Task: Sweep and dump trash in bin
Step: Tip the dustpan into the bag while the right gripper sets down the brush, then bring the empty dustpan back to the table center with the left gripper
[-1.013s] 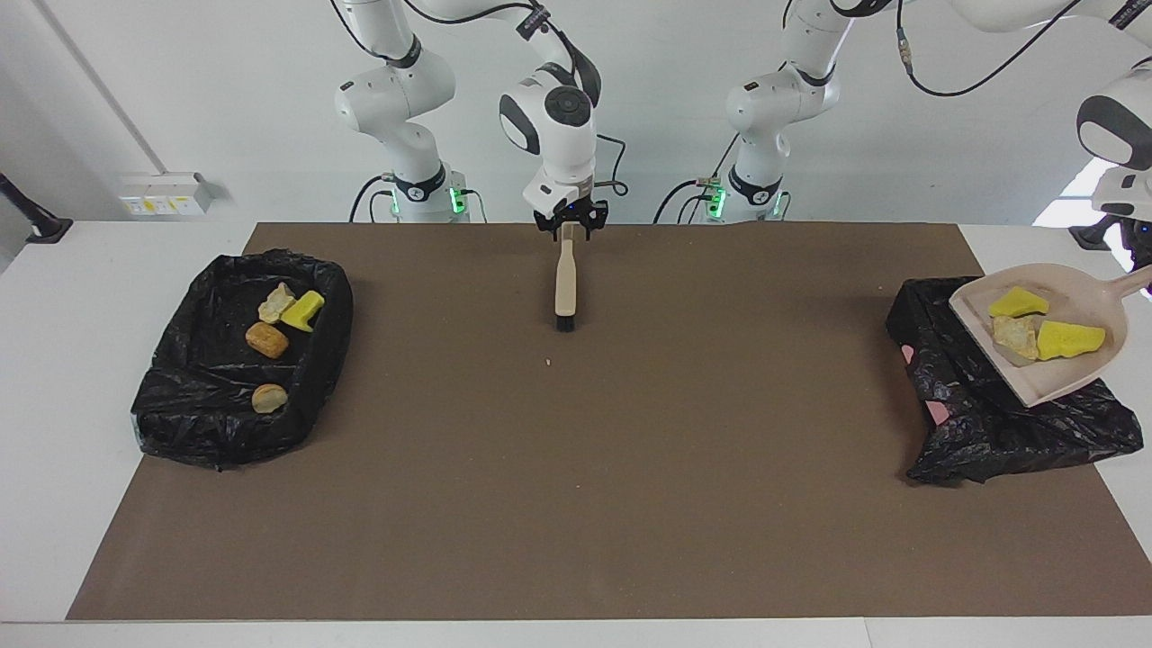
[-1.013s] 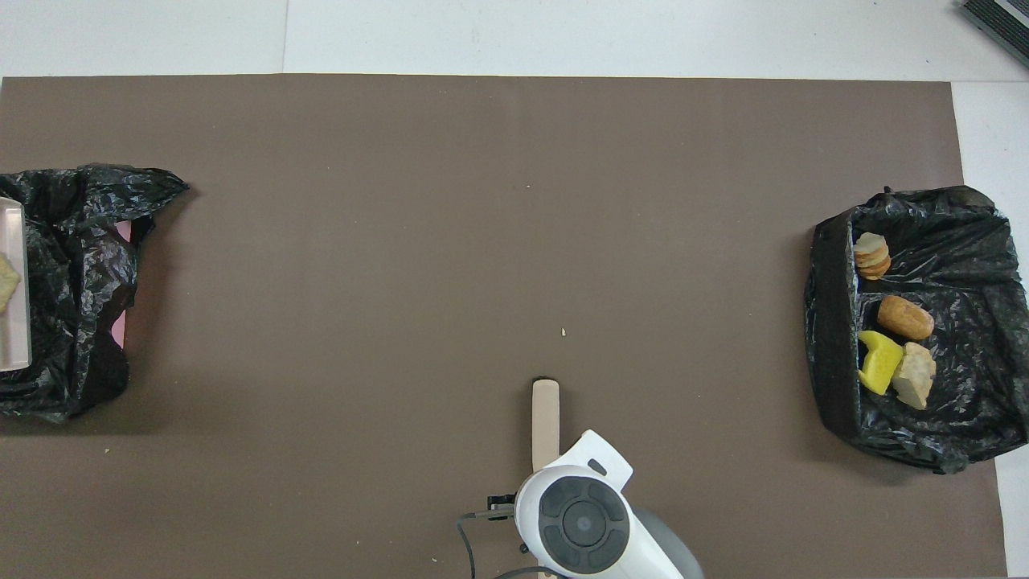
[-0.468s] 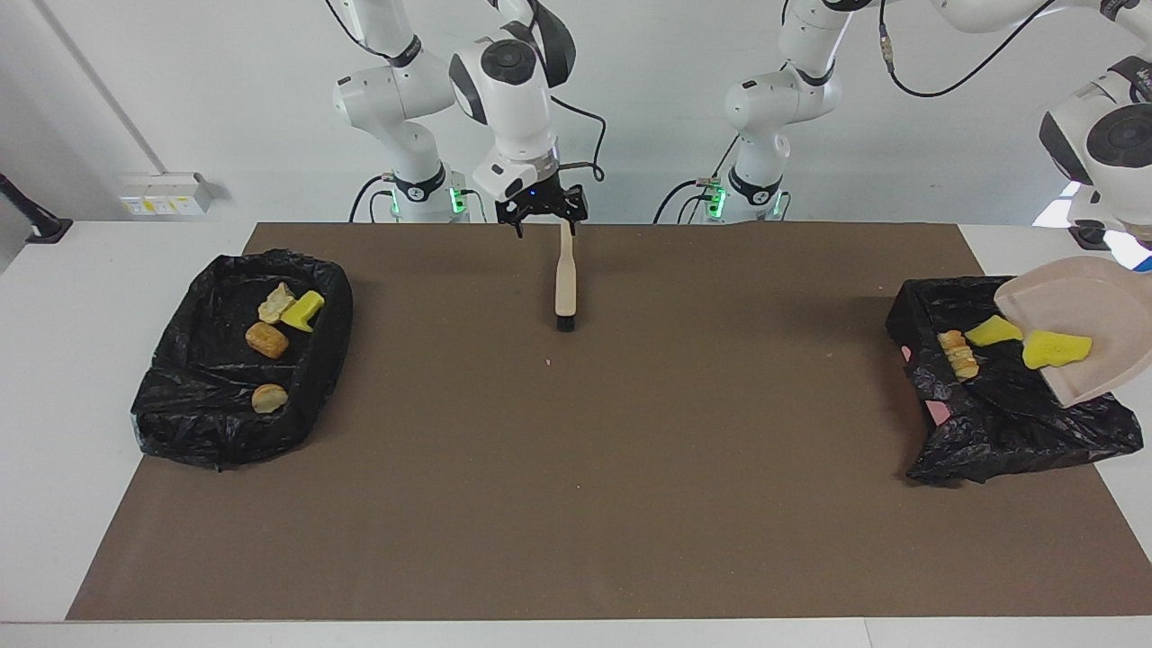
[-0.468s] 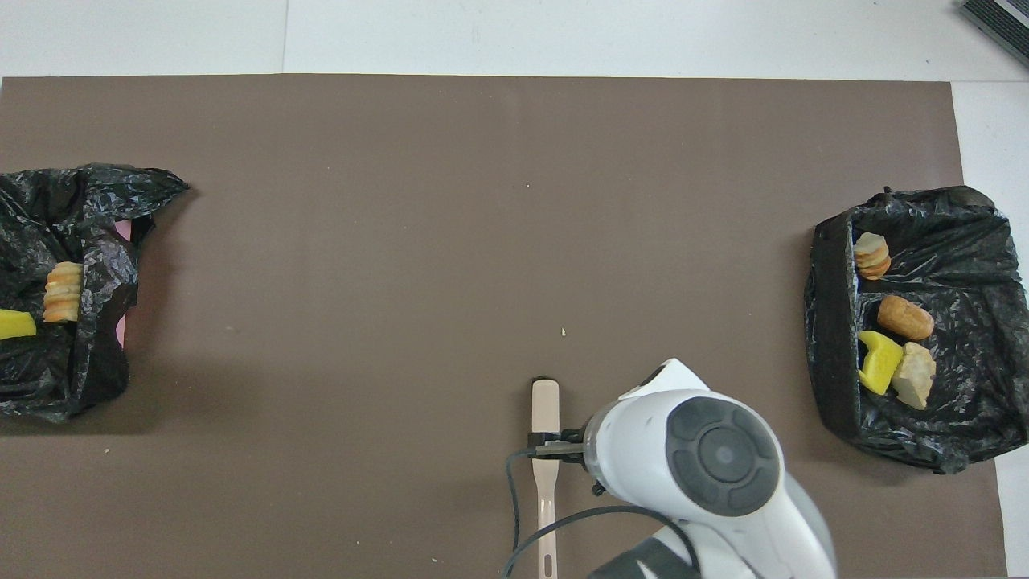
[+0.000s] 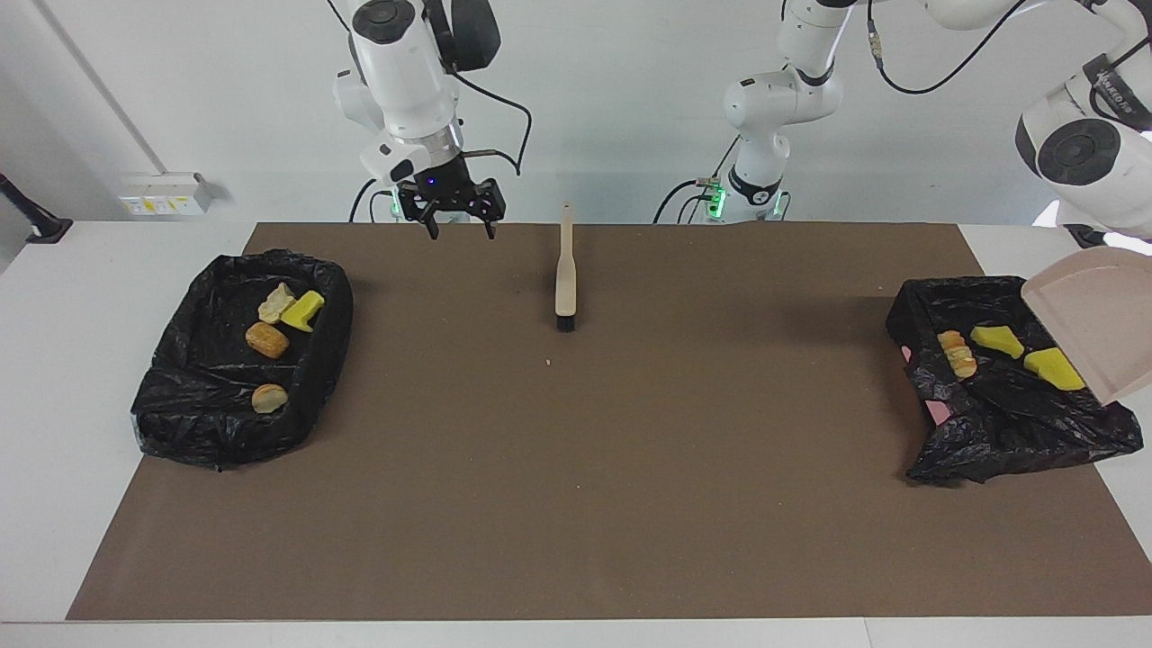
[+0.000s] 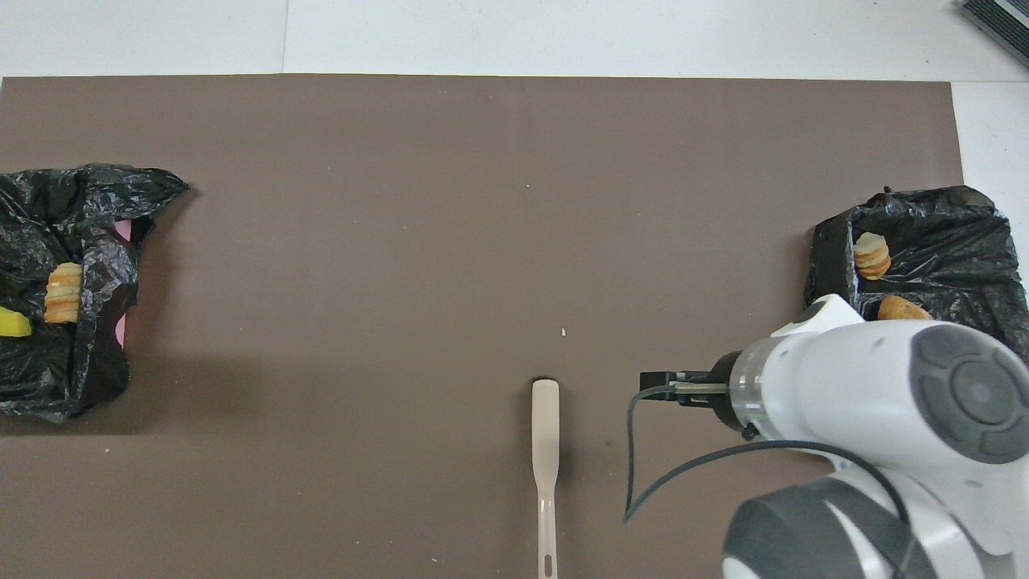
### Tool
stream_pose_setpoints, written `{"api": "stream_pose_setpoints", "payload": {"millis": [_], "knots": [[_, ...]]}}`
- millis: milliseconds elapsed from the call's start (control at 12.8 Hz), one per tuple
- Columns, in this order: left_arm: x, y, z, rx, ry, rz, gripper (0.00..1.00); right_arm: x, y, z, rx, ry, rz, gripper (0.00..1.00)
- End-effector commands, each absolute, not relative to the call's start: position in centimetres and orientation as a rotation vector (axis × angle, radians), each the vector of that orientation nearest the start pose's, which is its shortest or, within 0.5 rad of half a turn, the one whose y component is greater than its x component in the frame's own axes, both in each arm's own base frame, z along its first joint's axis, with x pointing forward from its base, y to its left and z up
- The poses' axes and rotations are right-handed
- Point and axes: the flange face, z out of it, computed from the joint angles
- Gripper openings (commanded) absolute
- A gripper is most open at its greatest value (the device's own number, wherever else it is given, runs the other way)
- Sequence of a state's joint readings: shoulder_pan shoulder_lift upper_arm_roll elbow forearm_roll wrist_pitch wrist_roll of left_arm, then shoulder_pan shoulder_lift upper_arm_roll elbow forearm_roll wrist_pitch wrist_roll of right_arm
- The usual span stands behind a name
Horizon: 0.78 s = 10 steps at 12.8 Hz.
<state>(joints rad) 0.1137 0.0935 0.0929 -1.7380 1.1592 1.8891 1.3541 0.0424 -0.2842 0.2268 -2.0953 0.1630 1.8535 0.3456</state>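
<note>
The right gripper [image 5: 457,222] hangs in the air over the brown mat [image 5: 576,468], well in from its edge, its two fingers spread apart and holding nothing. The facing view shows those fingers plainly; from overhead the black gripper juts out past the right arm's white wrist, which hides part of the bin at its end of the table. Just beside that gripper, toward the middle of the table, the brush [image 5: 565,274] lies flat on the mat, handle toward the robots and dark bristles pointing away, with nothing touching it. A tiny pale crumb [image 5: 547,362] sits on the mat a little farther out than the bristles.

At the right arm's end, a black-lined bin [image 5: 180,423] holds a yellow chunk [image 5: 303,310] and three tan bread-like pieces. At the left arm's end, a second black-lined bin [image 5: 1017,432] holds a ridged golden bread piece [image 5: 956,353] and two yellow chunks [image 5: 997,340]; the overhead view catches only the bread piece and a sliver of yellow at its border.

Over that bin, the pink dustpan [image 5: 1100,319] is tipped steeply, its mouth down toward the liner and its tray bare. The left gripper lies outside both views, pressed nearly together; what it pinches cannot be seen, though the dustpan hangs beneath the left arm's wrist.
</note>
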Motion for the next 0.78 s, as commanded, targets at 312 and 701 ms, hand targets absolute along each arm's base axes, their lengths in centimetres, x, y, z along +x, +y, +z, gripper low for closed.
{"api": "stream_pose_setpoints", "payload": {"millis": [312,701], "knots": [[56.7,10.1,55.0,-1.980,1.278,0.748,0.00,48.8,8.2,57.3,-3.089,0.022,-0.121,1.00],[55.9,7.5,53.5,-2.346,1.065,0.568,0.00,49.9,2.0,59.2,-3.178,0.054,-0.197,1.00]]}}
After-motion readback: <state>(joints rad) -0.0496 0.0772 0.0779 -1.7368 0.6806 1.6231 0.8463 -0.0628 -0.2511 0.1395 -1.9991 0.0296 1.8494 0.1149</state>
